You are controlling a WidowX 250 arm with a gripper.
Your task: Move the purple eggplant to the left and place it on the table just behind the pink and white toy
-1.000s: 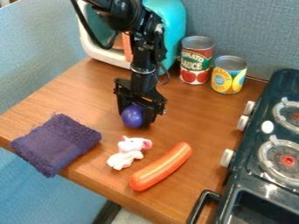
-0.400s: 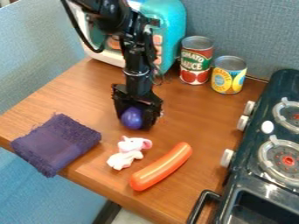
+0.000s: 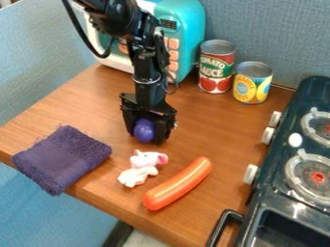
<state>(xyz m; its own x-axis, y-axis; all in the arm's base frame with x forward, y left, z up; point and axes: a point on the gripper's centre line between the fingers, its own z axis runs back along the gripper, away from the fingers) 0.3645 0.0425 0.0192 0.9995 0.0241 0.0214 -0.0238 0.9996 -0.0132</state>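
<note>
Purple and round, the ball [image 3: 144, 130] rests on the table between the open fingers of the gripper [image 3: 147, 137], but could roll off because it looks smooth.

One slanting view looks down on the wooden table [image 3: 199, 126].

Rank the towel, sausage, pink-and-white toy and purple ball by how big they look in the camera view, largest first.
1. Towel
2. Sausage
3. Pink-and-white toy
4. Purple ball, going by the part that shows; the gripper partly covers it.
</note>
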